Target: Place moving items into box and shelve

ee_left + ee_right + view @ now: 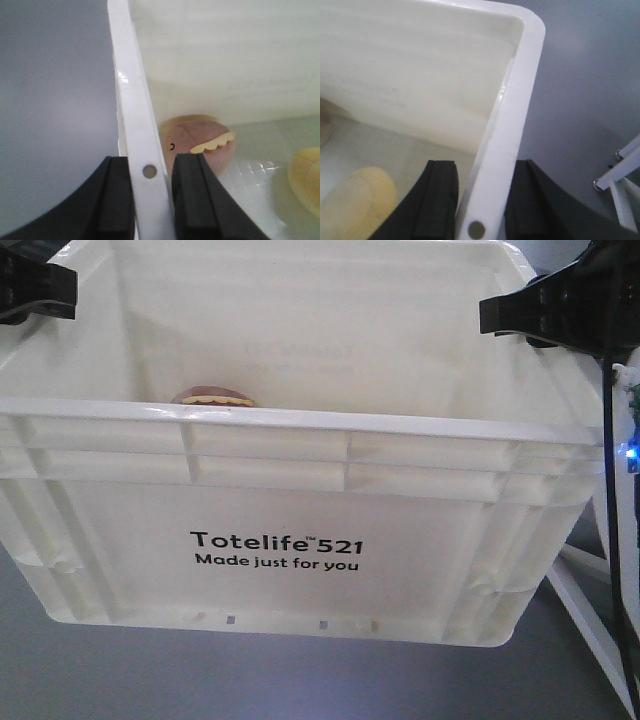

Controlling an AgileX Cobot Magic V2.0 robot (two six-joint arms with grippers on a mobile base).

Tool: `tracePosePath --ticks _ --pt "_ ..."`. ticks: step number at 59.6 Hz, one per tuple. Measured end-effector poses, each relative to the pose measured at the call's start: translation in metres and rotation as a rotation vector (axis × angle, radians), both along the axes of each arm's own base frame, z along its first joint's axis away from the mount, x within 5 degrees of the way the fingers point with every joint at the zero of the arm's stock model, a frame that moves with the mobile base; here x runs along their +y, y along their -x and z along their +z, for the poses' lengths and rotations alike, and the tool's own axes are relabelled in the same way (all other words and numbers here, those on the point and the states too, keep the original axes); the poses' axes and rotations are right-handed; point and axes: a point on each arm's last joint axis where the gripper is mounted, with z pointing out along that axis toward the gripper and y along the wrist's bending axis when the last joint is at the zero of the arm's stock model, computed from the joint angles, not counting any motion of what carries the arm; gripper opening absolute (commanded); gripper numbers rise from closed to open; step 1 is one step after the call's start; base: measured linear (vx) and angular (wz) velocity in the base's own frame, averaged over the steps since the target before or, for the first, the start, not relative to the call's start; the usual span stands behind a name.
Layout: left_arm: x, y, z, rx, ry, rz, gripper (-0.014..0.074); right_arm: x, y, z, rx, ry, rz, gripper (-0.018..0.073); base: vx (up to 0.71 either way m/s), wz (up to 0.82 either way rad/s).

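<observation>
The box [270, 550], a white tote printed "Totelife 521", hangs above the grey floor between my two arms. My left gripper [35, 290] is shut on its left rim [135, 125], one black finger on each side of the wall, as the left wrist view shows [152, 167]. My right gripper [560, 310] is shut on the right rim [512, 125] in the same way [487, 172]. Inside lies a tan bun-like moving item [197, 145] with a yellow scalloped edge; its top peeks over the front rim [215, 397]. A pale yellow lump [355, 205] lies on the box floor too.
A white metal frame [590, 610] stands at the right, close to the box's lower right corner, and its legs show in the right wrist view [625, 170]. A black cable [610, 490] hangs down beside the right arm. Grey floor [200, 670] lies below.
</observation>
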Motion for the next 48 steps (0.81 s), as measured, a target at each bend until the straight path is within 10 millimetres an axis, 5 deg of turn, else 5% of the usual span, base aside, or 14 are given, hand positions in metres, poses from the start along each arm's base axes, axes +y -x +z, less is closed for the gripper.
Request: tracePosePath --ticks 48 --pt "-0.0001 0.0000 0.0001 -0.001 0.001 0.000 -0.0006 -0.0001 0.0000 0.0000 0.000 0.001 0.000 -0.0006 -0.08 0.56"
